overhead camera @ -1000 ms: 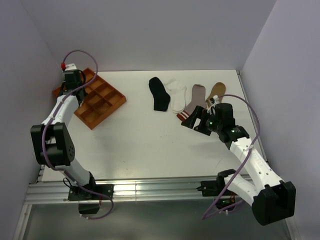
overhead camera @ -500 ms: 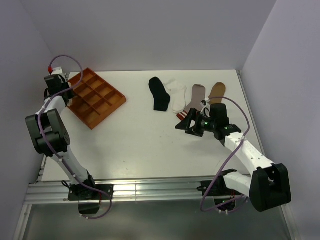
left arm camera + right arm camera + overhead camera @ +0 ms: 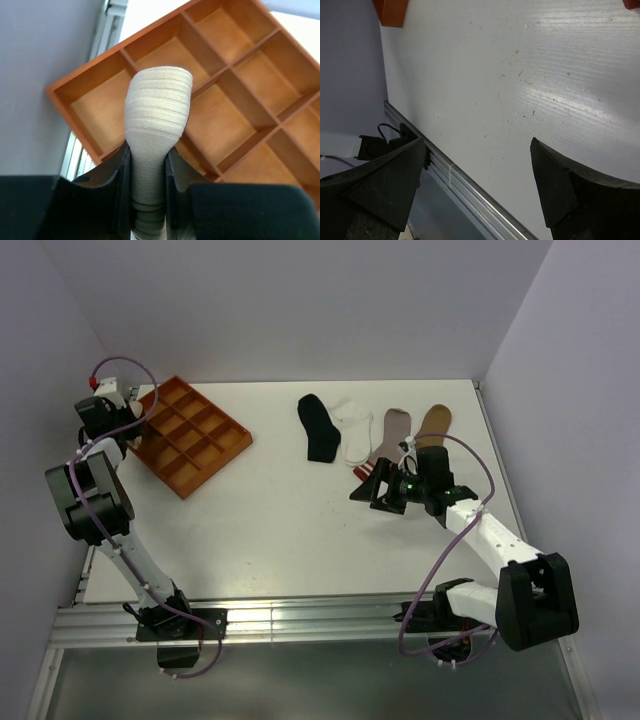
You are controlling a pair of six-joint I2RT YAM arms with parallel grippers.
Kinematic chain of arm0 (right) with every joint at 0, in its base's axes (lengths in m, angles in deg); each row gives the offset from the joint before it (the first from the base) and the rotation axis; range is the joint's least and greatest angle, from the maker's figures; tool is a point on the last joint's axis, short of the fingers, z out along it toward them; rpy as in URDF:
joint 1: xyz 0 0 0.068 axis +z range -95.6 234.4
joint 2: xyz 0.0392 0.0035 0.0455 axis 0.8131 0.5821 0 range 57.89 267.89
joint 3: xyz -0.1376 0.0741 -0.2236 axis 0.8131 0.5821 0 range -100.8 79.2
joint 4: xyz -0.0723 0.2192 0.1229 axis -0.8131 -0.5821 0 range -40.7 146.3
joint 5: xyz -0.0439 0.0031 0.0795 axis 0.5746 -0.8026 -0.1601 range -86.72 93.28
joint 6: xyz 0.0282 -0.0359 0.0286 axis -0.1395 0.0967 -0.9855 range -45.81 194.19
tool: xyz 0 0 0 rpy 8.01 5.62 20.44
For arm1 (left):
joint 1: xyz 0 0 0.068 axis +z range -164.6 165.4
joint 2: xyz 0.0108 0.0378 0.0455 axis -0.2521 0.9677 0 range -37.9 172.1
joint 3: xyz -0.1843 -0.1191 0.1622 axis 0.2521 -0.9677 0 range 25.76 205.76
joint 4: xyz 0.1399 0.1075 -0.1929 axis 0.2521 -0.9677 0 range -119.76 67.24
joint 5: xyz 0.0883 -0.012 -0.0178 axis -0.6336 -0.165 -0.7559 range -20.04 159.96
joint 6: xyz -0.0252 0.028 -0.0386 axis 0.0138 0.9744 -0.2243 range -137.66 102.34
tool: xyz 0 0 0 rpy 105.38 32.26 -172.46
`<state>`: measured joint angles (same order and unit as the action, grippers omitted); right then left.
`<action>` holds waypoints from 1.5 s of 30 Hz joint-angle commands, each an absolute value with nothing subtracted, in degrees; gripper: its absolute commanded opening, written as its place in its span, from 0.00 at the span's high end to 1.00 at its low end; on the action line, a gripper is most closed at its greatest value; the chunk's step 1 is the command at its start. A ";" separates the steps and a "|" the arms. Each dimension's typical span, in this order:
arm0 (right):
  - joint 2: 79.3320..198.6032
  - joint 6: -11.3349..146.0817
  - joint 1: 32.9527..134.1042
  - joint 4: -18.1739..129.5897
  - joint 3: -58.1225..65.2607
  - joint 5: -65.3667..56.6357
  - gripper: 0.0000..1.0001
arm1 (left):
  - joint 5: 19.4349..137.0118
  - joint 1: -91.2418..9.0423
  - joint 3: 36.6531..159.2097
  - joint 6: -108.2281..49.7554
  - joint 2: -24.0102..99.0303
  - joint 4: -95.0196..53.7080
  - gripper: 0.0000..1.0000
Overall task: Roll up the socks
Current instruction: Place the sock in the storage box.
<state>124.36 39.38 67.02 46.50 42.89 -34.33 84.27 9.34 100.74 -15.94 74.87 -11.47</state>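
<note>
Left fingers (image 3: pixel 120 185) pinching rolled cream sock (image 3: pixel 157 105) above orange tray (image 3: pixel 225 35), at ten o'clock on the surface (image 3: pixel 280 530). Right fingers (image 3: pixel 385 175) spread wide, empty, hovering at three o'clock near red-striped cuff of grey sock (image 3: pixel 390 438). Black sock (image 3: pixel 318 428), white sock (image 3: pixel 356 432), tan sock (image 3: pixel 434 421) flat alongside it, at one o'clock.

Cream sock (image 3: pixel 157 110): lower end buried between fingers of left gripper (image 3: pixel 148 170).
Tray (image 3: pixel 227 122): far cells cut off at frame edges.
Grey sock (image 3: pixel 393 432): cuff partly under right gripper (image 3: pixel 376 496).
Tan sock (image 3: pixel 434 420): near end behind that arm.
Red scrap (image 3: pixel 632 3), right wrist view: clipped at corner, unidentifiable.
</note>
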 commanded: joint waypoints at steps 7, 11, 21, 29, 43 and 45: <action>126.09 39.91 67.23 49.27 39.65 -35.57 0.08 | 89.91 9.22 100.65 -17.04 75.92 -4.04 1.00; 126.09 40.61 67.23 48.75 39.83 -35.31 0.08 | 89.91 9.31 98.72 -16.43 76.62 -3.52 1.00; 125.65 40.70 67.23 49.36 40.88 -35.83 0.09 | 88.95 9.22 94.76 -15.19 76.98 -3.95 1.00; 126.09 40.88 67.23 49.36 40.36 -36.19 0.09 | 85.35 9.31 95.72 -14.58 75.92 -11.24 1.00; 125.39 42.02 67.32 49.36 39.74 -36.19 0.10 | 76.82 9.31 102.84 -17.22 80.05 -28.03 1.00; 125.30 41.93 67.23 49.45 39.74 -36.45 0.10 | 75.59 9.13 103.89 -17.22 81.02 -29.60 1.00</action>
